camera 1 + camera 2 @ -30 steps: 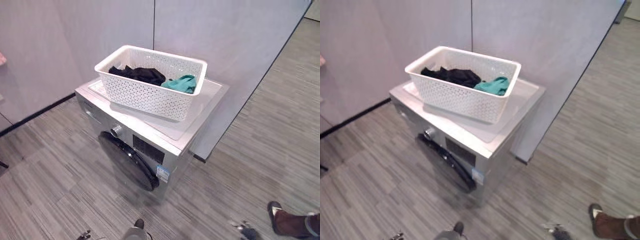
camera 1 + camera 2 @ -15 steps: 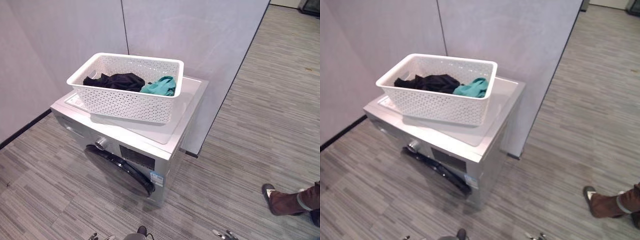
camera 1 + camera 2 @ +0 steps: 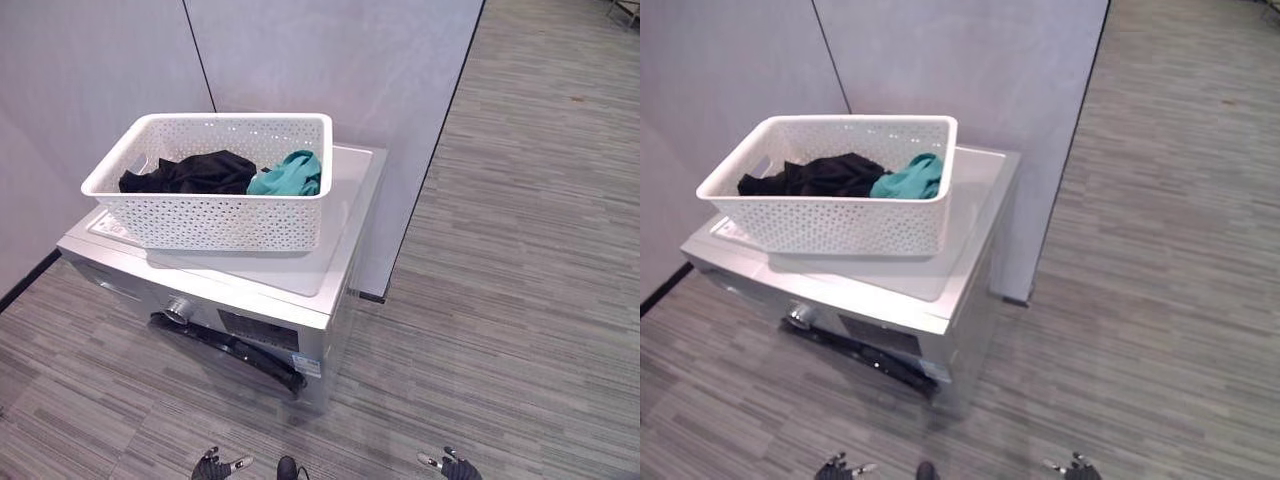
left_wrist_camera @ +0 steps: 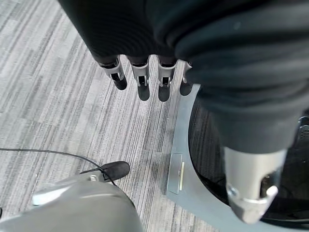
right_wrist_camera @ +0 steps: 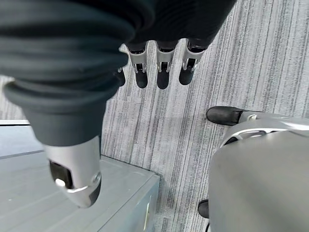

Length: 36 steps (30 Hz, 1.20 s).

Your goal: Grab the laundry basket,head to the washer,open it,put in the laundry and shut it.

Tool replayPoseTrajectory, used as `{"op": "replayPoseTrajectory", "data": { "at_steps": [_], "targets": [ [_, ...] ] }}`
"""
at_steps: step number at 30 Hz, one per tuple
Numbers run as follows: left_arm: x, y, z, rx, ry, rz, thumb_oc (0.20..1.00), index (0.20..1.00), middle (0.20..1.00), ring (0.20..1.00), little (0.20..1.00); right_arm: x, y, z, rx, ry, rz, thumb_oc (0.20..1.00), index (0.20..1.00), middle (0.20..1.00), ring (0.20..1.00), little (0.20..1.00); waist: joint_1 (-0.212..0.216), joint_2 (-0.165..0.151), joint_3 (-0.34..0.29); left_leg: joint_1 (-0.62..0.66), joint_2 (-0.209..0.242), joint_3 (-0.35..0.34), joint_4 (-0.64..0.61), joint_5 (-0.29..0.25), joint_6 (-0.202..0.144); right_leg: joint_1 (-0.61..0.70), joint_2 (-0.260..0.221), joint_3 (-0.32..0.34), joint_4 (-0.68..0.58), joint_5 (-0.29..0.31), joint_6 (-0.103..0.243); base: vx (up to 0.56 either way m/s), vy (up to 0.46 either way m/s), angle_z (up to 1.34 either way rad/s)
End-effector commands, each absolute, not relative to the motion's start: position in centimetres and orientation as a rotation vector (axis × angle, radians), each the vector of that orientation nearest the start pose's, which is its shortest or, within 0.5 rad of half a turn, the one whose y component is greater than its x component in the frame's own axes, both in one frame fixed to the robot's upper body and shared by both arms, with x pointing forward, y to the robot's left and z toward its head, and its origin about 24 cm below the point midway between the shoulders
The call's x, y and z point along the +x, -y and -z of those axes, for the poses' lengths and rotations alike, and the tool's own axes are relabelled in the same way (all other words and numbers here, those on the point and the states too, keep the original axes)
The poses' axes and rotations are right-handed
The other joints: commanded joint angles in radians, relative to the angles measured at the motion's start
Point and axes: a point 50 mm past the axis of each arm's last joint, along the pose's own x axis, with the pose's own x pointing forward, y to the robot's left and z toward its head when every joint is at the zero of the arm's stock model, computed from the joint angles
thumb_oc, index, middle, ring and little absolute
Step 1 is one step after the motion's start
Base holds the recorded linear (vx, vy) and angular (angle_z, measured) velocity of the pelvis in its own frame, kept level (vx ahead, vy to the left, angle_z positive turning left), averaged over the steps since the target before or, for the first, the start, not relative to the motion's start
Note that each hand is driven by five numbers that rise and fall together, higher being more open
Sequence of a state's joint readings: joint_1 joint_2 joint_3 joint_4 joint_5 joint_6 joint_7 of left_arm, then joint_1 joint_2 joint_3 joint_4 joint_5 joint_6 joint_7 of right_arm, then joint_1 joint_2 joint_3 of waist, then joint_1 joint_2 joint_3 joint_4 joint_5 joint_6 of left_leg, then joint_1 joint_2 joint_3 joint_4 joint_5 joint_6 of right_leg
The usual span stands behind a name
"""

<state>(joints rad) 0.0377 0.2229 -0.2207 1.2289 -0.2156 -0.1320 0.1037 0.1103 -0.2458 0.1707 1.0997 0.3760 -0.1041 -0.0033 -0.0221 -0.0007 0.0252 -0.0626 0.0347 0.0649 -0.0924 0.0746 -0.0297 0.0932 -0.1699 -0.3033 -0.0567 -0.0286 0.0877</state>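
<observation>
Left eye view has swung right since a second ago: the white laundry basket, holding black and teal clothes, sits atop the washer, door shut. The left hand and right hand hang low with straight, empty fingers. The person's shoe is gone.

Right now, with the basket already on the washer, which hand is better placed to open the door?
Probably the left hand: it hangs open, low, nearer the washer door. The right hand, also open, hangs past the washer's corner.
</observation>
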Motion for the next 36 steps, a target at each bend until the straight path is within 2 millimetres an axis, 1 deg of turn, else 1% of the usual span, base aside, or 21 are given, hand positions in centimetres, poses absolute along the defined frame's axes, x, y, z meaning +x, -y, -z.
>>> {"op": "replayPoseTrajectory", "data": {
  "at_steps": [1, 5, 8, 10, 12, 15, 16, 17, 18, 21, 23, 24, 26, 29, 30, 31, 32, 33, 34, 36],
  "targets": [
    [9.5, -21.6, 16.2, 0.221, -1.113, -0.132, 1.0, 1.0, 1.0, 1.0, 1.0, 9.7, 24.4, 15.3, -0.05, -1.066, 0.246, 1.0, 1.0, 1.0, 1.0, 1.0, 0.011, 0.03, 0.04, 0.062, 0.075, 0.037, 0.005, -0.061, -0.06, -0.043, -0.068, 0.104, -0.031, 0.074, 0.069, 0.0, -0.053, 0.09],
    [9.4, -21.7, 16.2, 0.218, -1.118, -0.139, 1.0, 1.0, 1.0, 1.0, 1.0, 9.9, 24.3, 15.2, -0.068, -1.055, 0.233, 1.0, 1.0, 1.0, 1.0, 1.0, 0.013, 0.033, 0.04, 0.068, 0.084, 0.038, 0.005, -0.058, -0.065, -0.037, -0.061, 0.104, -0.031, 0.067, 0.066, 0.0, -0.058, -0.02],
    [9.6, -21.9, 16.1, 0.232, -1.106, -0.137, 1.0, 1.0, 1.0, 1.0, 1.0, 11.1, 23.7, 14.8, -0.18, -1.021, 0.137, 1.0, 1.0, 1.0, 1.0, 1.0, 0.021, 0.036, 0.042, 0.074, 0.097, 0.033, 0.005, -0.051, -0.073, -0.026, -0.048, 0.1, -0.031, 0.056, 0.058, -0.01, -0.116, -0.01],
    [10.1, -21.9, 15.9, 0.241, -1.086, -0.135, 1.0, 1.0, 1.0, 1.0, 1.0, 12.4, 23.3, 14.2, -0.242, -0.959, 0.073, 1.0, 1.0, 1.0, 1.0, 1.0, 0.026, 0.038, 0.046, 0.077, 0.106, 0.031, 0.005, -0.044, -0.076, -0.023, -0.038, 0.102, -0.031, 0.048, 0.053, -0.03, -0.115, -0.02],
    [10.7, -22.1, 15.6, 0.246, -1.053, -0.128, 1.0, 1.0, 1.0, 1.0, 1.0, 14.4, 22.8, 12.8, -0.315, -0.859, -0.011, 1.0, 1.0, 1.0, 1.0, 1.0, 0.029, 0.041, 0.05, 0.079, 0.123, 0.028, 0.005, -0.031, -0.085, -0.021, -0.015, 0.11, -0.031, 0.029, 0.043, -0.05, -0.164, 0.01],
    [10.9, -22.4, 15.4, 0.246, -1.042, -0.134, 1.0, 1.0, 1.0, 1.0, 1.0, 15.9, 22.4, 11.7, -0.374, -0.779, -0.082, 1.0, 1.0, 1.0, 1.0, 1.0, 0.035, 0.047, 0.06, 0.075, 0.148, 0.02, 0.005, -0.011, -0.098, -0.018, 0.013, 0.122, -0.031, 0.008, 0.028, -0.07, -0.179, 0.03],
    [11.2, -22.5, 15.3, 0.245, -1.028, -0.133, 1.0, 1.0, 1.0, 1.0, 1.0, 16.9, 21.9, 10.8, -0.392, -0.718, -0.123, 1.0, 1.0, 1.0, 1.0, 1.0, 0.038, 0.05, 0.069, 0.066, 0.166, 0.008, 0.005, 0.007, -0.108, -0.019, 0.035, 0.132, -0.031, -0.006, 0.016, -0.08, -0.168, 0.07],
    [11.2, -22.5, 15.3, 0.245, -1.028, -0.133, 1.0, 1.0, 1.0, 1.0, 1.0, 16.9, 21.9, 10.7, -0.393, -0.718, -0.123, 1.0, 1.0, 1.0, 1.0, 1.0, 0.037, 0.051, 0.069, 0.065, 0.166, 0.007, 0.005, 0.007, -0.108, -0.019, 0.035, 0.132, -0.031, -0.006, 0.016, -0.12, -0.22, 0.12],
    [11.6, -22.6, 15.1, 0.243, -1.014, -0.13, 1.0, 1.0, 1.0, 1.0, 1.0, 17.7, 21.4, 10.1, -0.427, -0.673, -0.173, 1.0, 1.0, 1.0, 1.0, 1.0, 0.042, 0.052, 0.078, 0.053, 0.185, -0.001, 0.005, 0.023, -0.117, -0.023, 0.056, 0.14, -0.031, -0.018, 0.006, -0.1, -0.168, 0.15],
    [11.9, -22.5, 14.9, 0.238, -0.991, -0.127, 1.0, 1.0, 1.0, 1.0, 1.0, 19.4, 20.1, 9.1, -0.498, -0.595, -0.269, 1.0, 1.0, 1.0, 1.0, 1.0, 0.058, 0.058, 0.095, 0.035, 0.208, -0.013, 0.005, 0.047, -0.128, -0.035, 0.083, 0.146, -0.031, -0.031, -0.002, -0.13, -0.178, 0.12],
    [12.0, -22.3, 14.9, 0.233, -0.983, -0.12, 1.0, 1.0, 1.0, 1.0, 1.0, 20.3, 19.4, 8.6, -0.518, -0.562, -0.305, 1.0, 1.0, 1.0, 1.0, 1.0, 0.064, 0.062, 0.102, 0.02, 0.216, -0.015, 0.005, 0.062, -0.13, -0.042, 0.091, 0.14, -0.031, -0.035, -0.003, -0.11, -0.096, -0.02],
    [12.1, -22.1, 14.9, 0.234, -0.982, -0.116, 1.0, 1.0, 1.0, 1.0, 1.0, 20.7, 19.1, 8.3, -0.525, -0.546, -0.316, 1.0, 1.0, 1.0, 1.0, 1.0, 0.066, 0.064, 0.109, 0.007, 0.219, -0.012, 0.005, 0.078, -0.134, -0.044, 0.089, 0.132, -0.031, -0.036, -0.005, -0.14, -0.063, -0.04],
    [12.5, -21.7, 14.8, 0.238, -0.97, -0.097, 1.0, 1.0, 1.0, 1.0, 1.0, 21.6, 18.5, 7.9, -0.537, -0.518, -0.332, 1.0, 1.0, 1.0, 1.0, 1.0, 0.065, 0.065, 0.121, -0.019, 0.223, 0.015, 0.005, 0.108, -0.137, -0.043, 0.082, 0.107, -0.031, -0.043, -0.009, -0.13, -0.011, 0.09],
    [13.0, -21.2, 14.7, 0.255, -0.962, -0.072, 1.0, 1.0, 1.0, 1.0, 1.0, 22.8, 17.4, 7.5, -0.55, -0.489, -0.349, 1.0, 1.0, 1.0, 1.0, 1.0, 0.056, 0.066, 0.131, -0.025, 0.236, 0.087, 0.025, 0.109, -0.131, -0.04, 0.065, 0.081, -0.031, -0.037, -0.009, -0.08, 0.07, 0.51],
    [12.8, -21.3, 14.8, 0.258, -0.965, -0.073, 1.0, 1.0, 1.0, 1.0, 1.0, 23.2, 16.7, 7.3, -0.554, -0.473, -0.369, 1.0, 1.0, 1.0, 1.0, 1.0, 0.058, 0.068, 0.129, -0.02, 0.248, 0.084, 0.026, 0.107, -0.133, -0.042, 0.06, 0.087, -0.031, -0.034, -0.006, -0.03, 0.142, 0.67],
    [12.6, -21.3, 14.8, 0.263, -0.97, -0.076, 1.0, 1.0, 1.0, 1.0, 1.0, 23.7, 15.9, 7.0, -0.557, -0.455, -0.389, 1.0, 1.0, 1.0, 1.0, 1.0, 0.066, 0.069, 0.135, -0.013, 0.257, 0.057, 0.032, 0.102, -0.138, -0.041, 0.056, 0.098, -0.031, -0.032, -0.003, -0.01, 0.16, 0.45],
    [12.5, -21.3, 14.9, 0.268, -0.973, -0.077, 1.0, 1.0, 1.0, 1.0, 1.0, 24.1, 15.2, 6.9, -0.556, -0.443, -0.41, 1.0, 1.0, 1.0, 1.0, 1.0, 0.077, 0.07, 0.135, -0.012, 0.258, 0.003, 0.034, 0.095, -0.143, -0.047, 0.052, 0.107, -0.031, -0.03, 0.002, 0.0, 0.163, 0.2],
    [12.4, -21.3, 14.9, 0.272, -0.976, -0.078, 1.0, 1.0, 1.0, 1.0, 1.0, 24.1, 14.8, 6.9, -0.545, -0.442, -0.422, 1.0, 1.0, 1.0, 1.0, 1.0, 0.081, 0.071, 0.128, -0.013, 0.258, -0.044, 0.028, 0.092, -0.145, -0.052, 0.049, 0.113, -0.031, -0.03, 0.005, 0.02, 0.215, 0.02],
    [12.5, -21.3, 14.9, 0.277, -0.972, -0.082, 1.0, 1.0, 1.0, 1.0, 1.0, 24.3, 14.2, 6.8, -0.53, -0.432, -0.434, 1.0, 1.0, 1.0, 1.0, 1.0, 0.08, 0.073, 0.123, -0.012, 0.268, -0.083, 0.024, 0.091, -0.152, -0.051, 0.041, 0.115, -0.031, -0.033, 0.012, 0.03, 0.238, -0.15],
    [13.1, -21.2, 14.7, 0.274, -0.955, -0.092, 1.0, 1.0, 1.0, 1.0, 1.0, 24.7, 13.2, 6.5, -0.513, -0.414, -0.449, 1.0, 1.0, 1.0, 1.0, 1.0, 0.071, 0.075, 0.118, -0.019, 0.288, -0.094, 0.033, 0.088, -0.15, -0.051, 0.017, 0.109, -0.031, -0.035, 0.023, 0.02, 0.231, -0.1]
  ]
}}
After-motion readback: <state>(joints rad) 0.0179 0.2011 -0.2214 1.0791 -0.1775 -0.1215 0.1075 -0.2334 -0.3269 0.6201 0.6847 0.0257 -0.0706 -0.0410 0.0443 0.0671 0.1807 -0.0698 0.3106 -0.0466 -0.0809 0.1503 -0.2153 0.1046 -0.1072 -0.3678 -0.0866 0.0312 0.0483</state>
